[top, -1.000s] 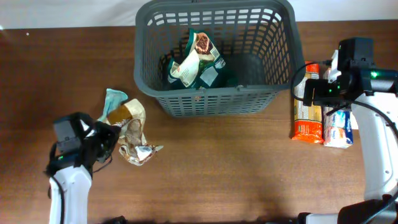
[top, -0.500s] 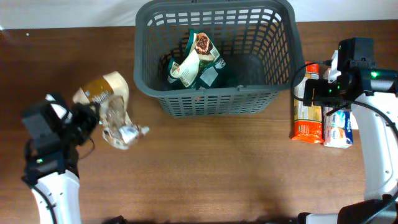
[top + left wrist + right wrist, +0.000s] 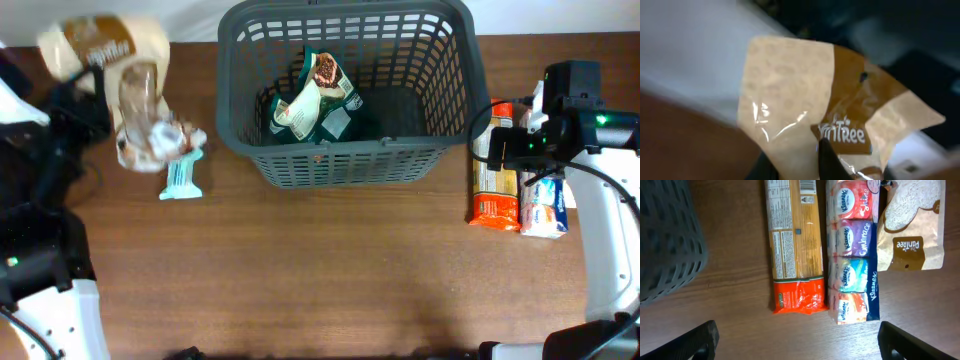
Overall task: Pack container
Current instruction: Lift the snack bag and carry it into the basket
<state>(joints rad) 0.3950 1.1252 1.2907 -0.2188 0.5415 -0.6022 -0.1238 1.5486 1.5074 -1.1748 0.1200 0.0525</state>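
Observation:
The dark grey slotted basket (image 3: pixel 345 160) stands at the back centre, with green snack packets (image 3: pixel 318 95) lying inside. My left gripper (image 3: pixel 98 98) is raised at the far left, shut on a cream and brown snack bag (image 3: pixel 120 60) with a crumpled clear lower end. In the left wrist view the bag (image 3: pixel 805 95) fills the frame and the gripper (image 3: pixel 800 169) pinches its lower edge. My right gripper (image 3: pixel 505 145) is open and empty over the packets right of the basket; in the right wrist view the gripper (image 3: pixel 800 345) hovers above them.
A teal packet (image 3: pixel 182 176) lies on the table left of the basket. Right of the basket lie an orange pasta packet (image 3: pixel 795 245), a Kleenex tissue pack (image 3: pixel 855 250) and a tan bag (image 3: pixel 912 225). The basket corner (image 3: pixel 665 235) shows at the left.
My left gripper has lifted the cream and brown bag up and toward the back left, uncovering the teal packet on the table. The right arm has not moved.

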